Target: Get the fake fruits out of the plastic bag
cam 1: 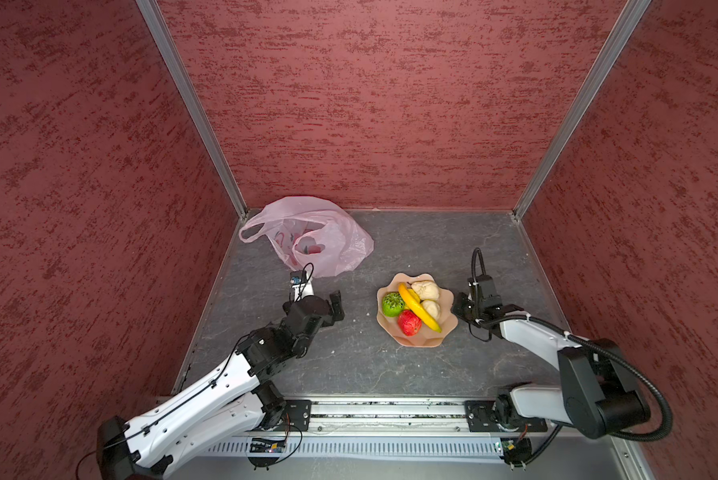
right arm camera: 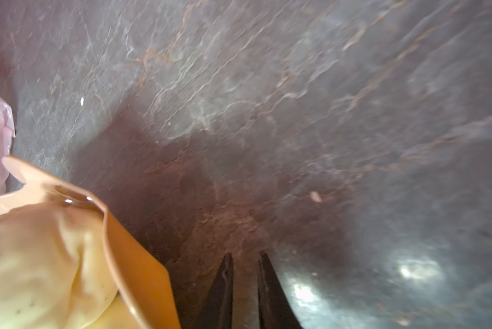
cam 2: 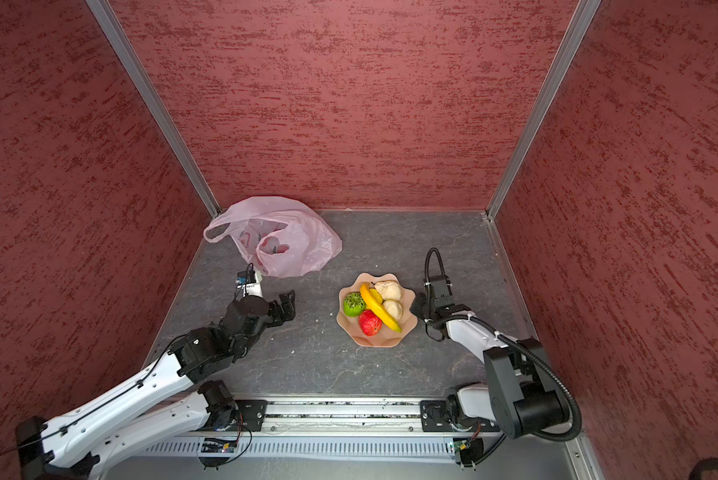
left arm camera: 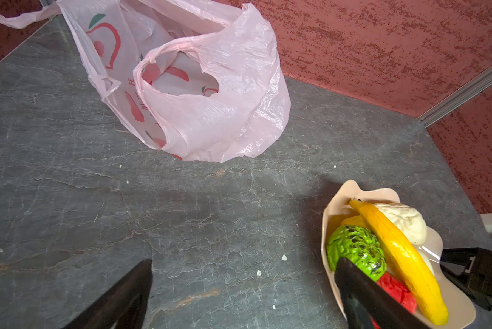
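The pink plastic bag (cam 1: 328, 239) (cam 2: 295, 241) (left arm camera: 210, 108) lies crumpled at the back left, its mouth facing my left wrist camera; inside I see only red prints. The fake fruits lie in a peach bowl (cam 1: 415, 343) (cam 2: 376, 343) (left arm camera: 336, 196): a banana (cam 1: 419, 307) (left arm camera: 401, 253), a green ball (cam 1: 392, 304) (left arm camera: 356, 247), a red ball (cam 1: 409, 323) and two beige lumps (cam 1: 426, 289) (right arm camera: 34, 256). My left gripper (cam 1: 337, 306) (cam 2: 286, 305) (left arm camera: 245, 260) hangs open and empty between bag and bowl. My right gripper (cam 1: 459, 306) (cam 2: 419, 305) (right arm camera: 245, 256) sits low beside the bowl's right rim, its jaws almost together, holding nothing.
Red textured walls (cam 1: 390, 104) close in the grey stone floor (cam 1: 370, 361) at the back and on both sides. A metal rail (cam 1: 390, 415) with both arm bases runs along the front edge. Small pale crumbs (left arm camera: 258, 273) dot the floor.
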